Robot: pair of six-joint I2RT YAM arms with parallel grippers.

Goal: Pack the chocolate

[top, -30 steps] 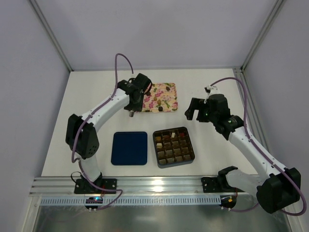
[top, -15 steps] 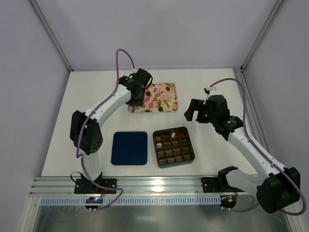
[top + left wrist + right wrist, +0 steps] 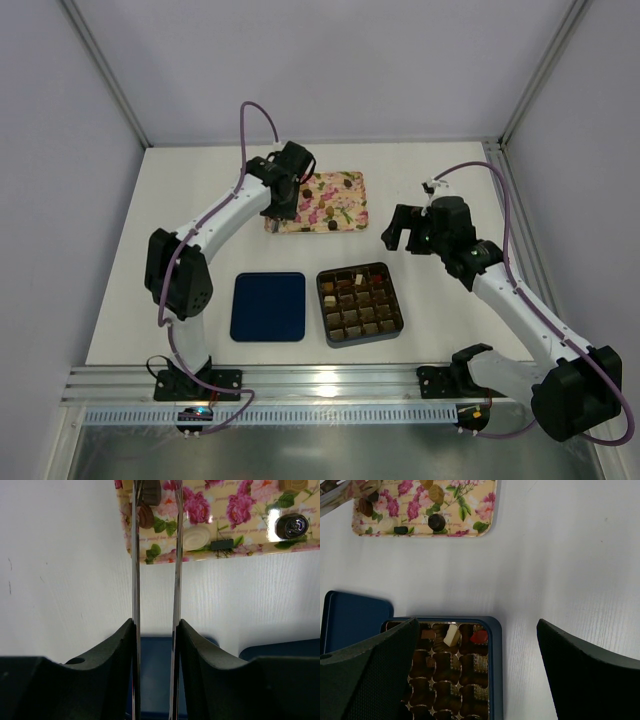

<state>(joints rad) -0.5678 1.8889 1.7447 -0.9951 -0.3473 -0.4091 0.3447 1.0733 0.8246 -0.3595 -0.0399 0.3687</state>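
Observation:
Several chocolate pieces lie on the floral tray (image 3: 335,203): a whitish round one (image 3: 196,536), a dark round one (image 3: 292,526) and a brown one (image 3: 145,516). My left gripper (image 3: 280,208) hangs over the tray's left end. Its thin blades (image 3: 135,580) stand apart with nothing between them. The dark box (image 3: 322,300) holds several pieces, among them a red one (image 3: 479,637) and a white one (image 3: 451,635). My right gripper (image 3: 400,228) is wide open and empty, above the table by the box's far right corner.
The blue lid (image 3: 268,306) lies flat left of the box; it also shows in the left wrist view (image 3: 155,680) and in the right wrist view (image 3: 350,620). The tray also shows in the right wrist view (image 3: 480,505). Frame posts stand at the table's back corners.
My left gripper moved from in front of the tray's near left corner back over the tray's left end, then held still. The right arm has barely moved.

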